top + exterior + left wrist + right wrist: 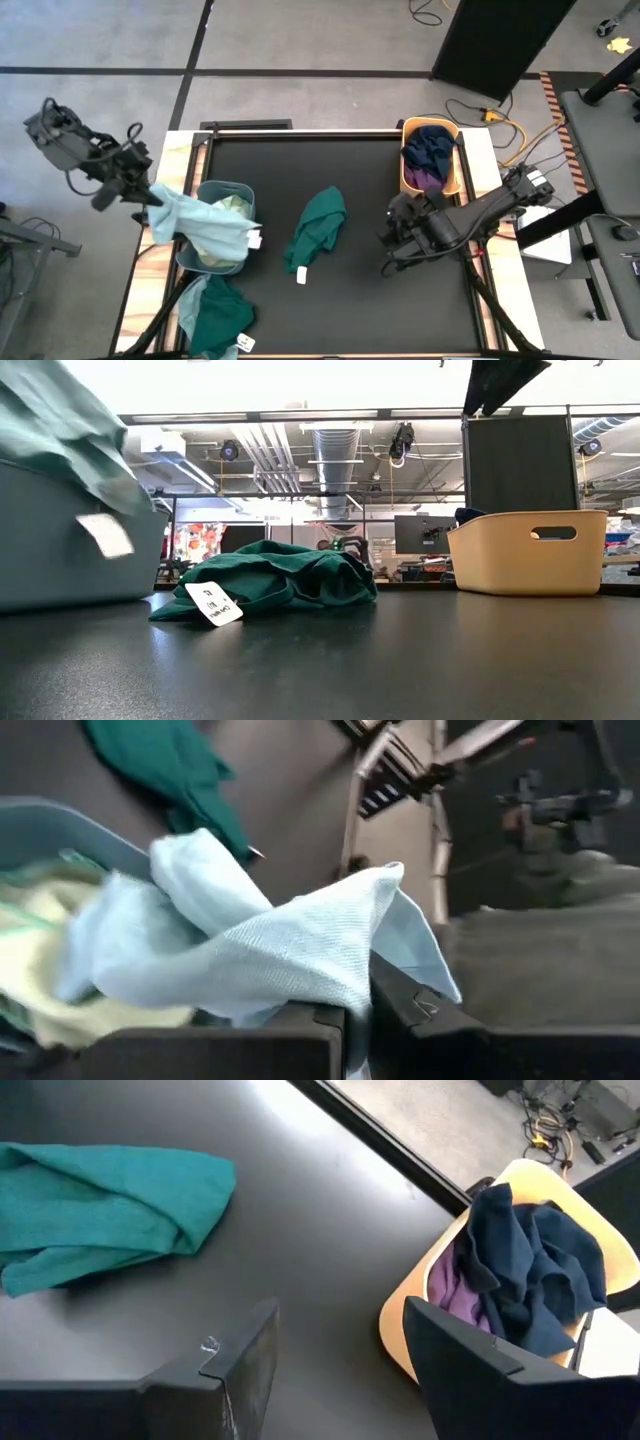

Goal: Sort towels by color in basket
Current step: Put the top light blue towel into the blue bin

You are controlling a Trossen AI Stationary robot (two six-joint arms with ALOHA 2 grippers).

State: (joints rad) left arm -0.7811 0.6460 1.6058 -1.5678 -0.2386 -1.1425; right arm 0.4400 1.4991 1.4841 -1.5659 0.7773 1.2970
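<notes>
left gripper (pixel 152 197) – jaws clamped on mint towel (pixel 210 228), draped over grey basket (pixel 240 189) rim | right gripper (pixel 392 236) – jaws wide, empty | teal towel (pixel 318 225) mid-worktop, long axis front-to-back, left of right jaws – right arm nearer

black table mat (pixel 340 300) | dark panel (pixel 500 35) (beyond table) | yellow cable (pixel 495 118) on floor

Overhead, table-level — perhaps close wrist views
</notes>
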